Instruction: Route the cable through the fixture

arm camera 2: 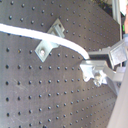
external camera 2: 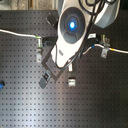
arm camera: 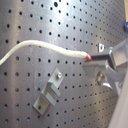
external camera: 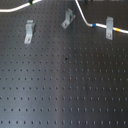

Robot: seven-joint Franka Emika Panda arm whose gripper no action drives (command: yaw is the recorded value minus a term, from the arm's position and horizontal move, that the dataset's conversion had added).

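Observation:
The white cable (external camera: 88,20) comes down from the top edge of the first exterior view, passes just to the right of the diagonal silver fixture (external camera: 67,20) and runs on through the right-hand clip (external camera: 109,27), where a yellow band shows. The cable does not sit in the fixture. In both wrist views my gripper (arm camera: 92,59) (arm camera 2: 89,62) is shut on the cable (arm camera: 45,46) (arm camera 2: 60,41) at a red band. The fixture (arm camera: 50,92) (arm camera 2: 49,41) lies beside the held stretch. In the second exterior view the arm (external camera 2: 70,30) hides the gripper and the fixture.
An upright silver clip (external camera: 29,31) stands on the first exterior view's left of the black perforated board (external camera: 65,85). More cable (external camera: 15,10) crosses the top-left corner. In the second exterior view, cable (external camera 2: 15,33) reaches a clip (external camera 2: 39,45), and another clip (external camera 2: 103,46) stands right.

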